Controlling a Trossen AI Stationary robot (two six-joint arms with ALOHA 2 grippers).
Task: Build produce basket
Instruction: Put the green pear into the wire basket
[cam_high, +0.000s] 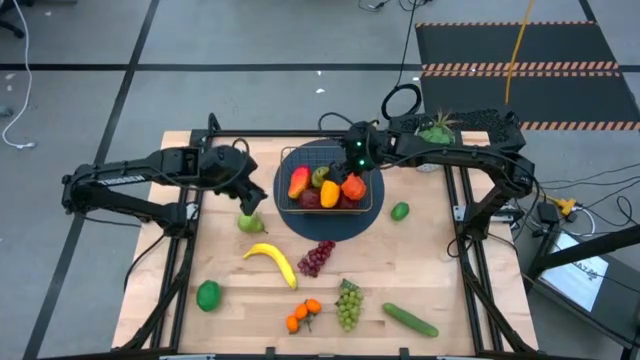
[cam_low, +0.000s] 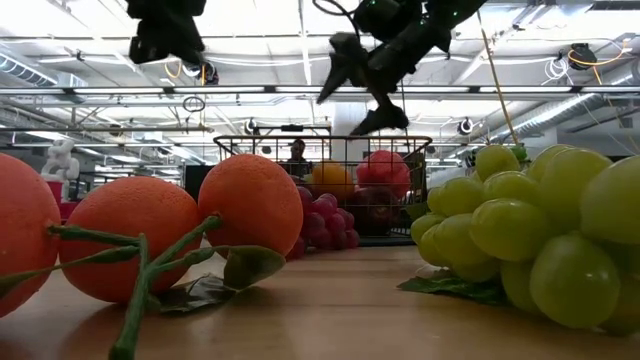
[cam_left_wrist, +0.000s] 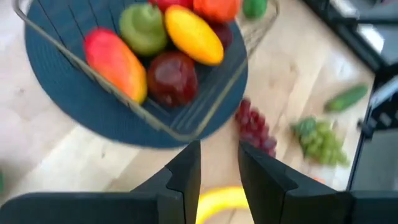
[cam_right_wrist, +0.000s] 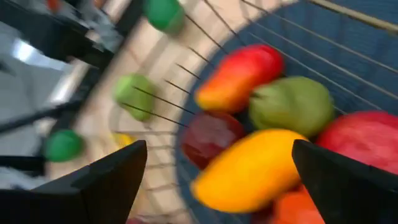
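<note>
The wire basket (cam_high: 372, 203) sits on a round dark mat (cam_high: 335, 228) at the table's far middle. It holds a red-yellow mango (cam_high: 298, 182), a green fruit (cam_right_wrist: 292, 102), a yellow one (cam_right_wrist: 249, 171), a dark red apple (cam_left_wrist: 172, 78) and an orange-red piece (cam_high: 353, 186). My right gripper (cam_right_wrist: 217, 186) hovers wide open just above these fruits, over the yellow one, clear of the basket's rim (cam_low: 320, 138) in the low view. My left gripper (cam_left_wrist: 219, 177) hangs left of the basket, above a green pear (cam_high: 250, 222), its fingers a narrow gap apart with nothing between them.
Loose on the table's near half lie a banana (cam_high: 272, 262), purple grapes (cam_high: 316, 257), green grapes (cam_high: 348, 303), oranges (cam_high: 303, 315), a cucumber (cam_high: 410, 319) and a lime (cam_high: 207, 295). Another lime (cam_high: 399, 211) lies right of the mat. A potted plant (cam_high: 437, 128) stands far right.
</note>
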